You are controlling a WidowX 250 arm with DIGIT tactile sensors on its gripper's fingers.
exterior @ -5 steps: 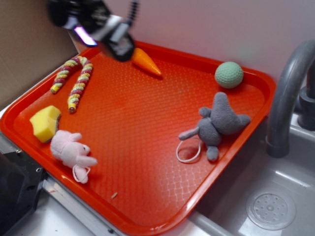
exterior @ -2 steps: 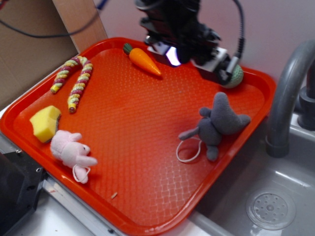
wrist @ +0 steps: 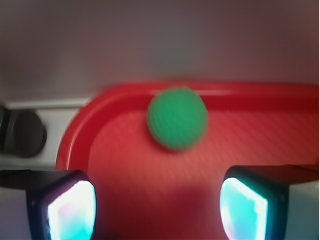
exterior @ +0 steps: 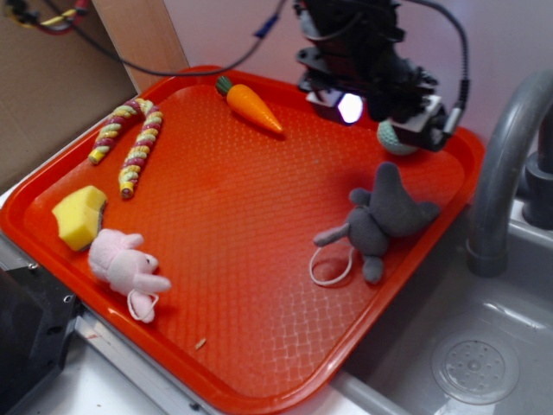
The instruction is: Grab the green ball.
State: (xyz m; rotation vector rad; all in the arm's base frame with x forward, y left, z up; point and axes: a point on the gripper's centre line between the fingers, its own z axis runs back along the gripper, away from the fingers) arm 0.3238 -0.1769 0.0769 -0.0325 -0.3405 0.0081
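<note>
While our gripper (wrist: 157, 210) hung over the tray's (exterior: 259, 216) far corner, its fingers (wrist: 67, 207) stood wide apart and empty. We saw the ball (wrist: 177, 119) resting on the tray near the rim, just ahead of them, untouched.

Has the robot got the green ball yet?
Not yet. The gripper is already above the green ball at the red tray's far corner. In the wrist view its fingers are open, with the ball ahead of them, untouched. Lowering and closing remain.
</note>
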